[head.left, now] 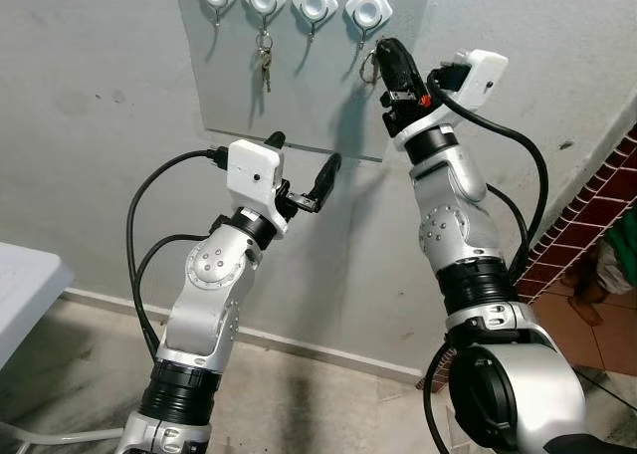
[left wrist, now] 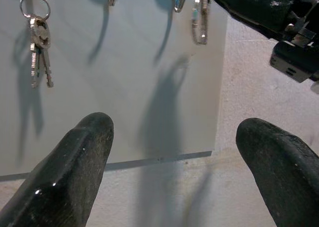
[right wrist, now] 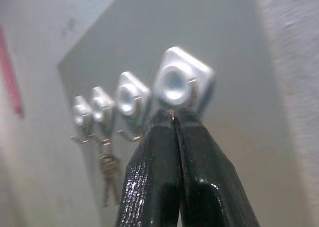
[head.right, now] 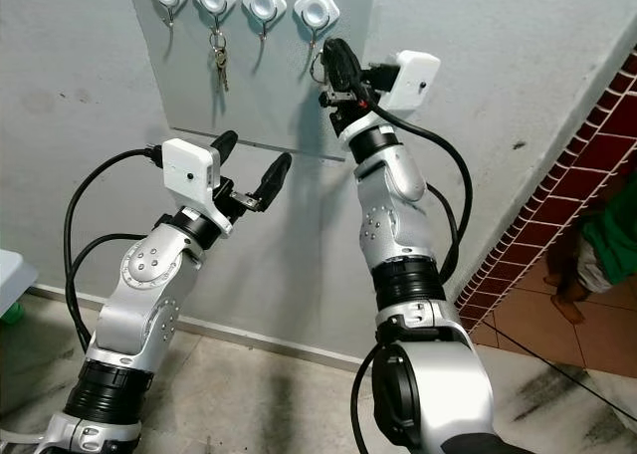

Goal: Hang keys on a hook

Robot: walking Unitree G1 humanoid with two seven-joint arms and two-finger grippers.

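Four white hooks sit in a row on a grey wall panel (head.left: 299,86). A bunch of keys (head.left: 264,61) hangs from the second hook. My right gripper (head.left: 384,52) is raised at the rightmost hook (head.left: 367,12), shut on a silver key ring clip (head.left: 368,66) that dangles just below and beside that hook. In the right wrist view the shut fingertips (right wrist: 174,116) pinch a thin bit of metal right under the hook's base (right wrist: 182,82). My left gripper (head.left: 304,153) is open and holds nothing, level with the panel's lower edge; its wrist view shows the clip (left wrist: 201,18).
A white table corner (head.left: 25,285) juts in at the left. A red brick lattice (head.left: 587,225) stands on the right, with a person's foot and green cloth (head.left: 612,260) beyond it. The bare wall and floor lie below the panel.
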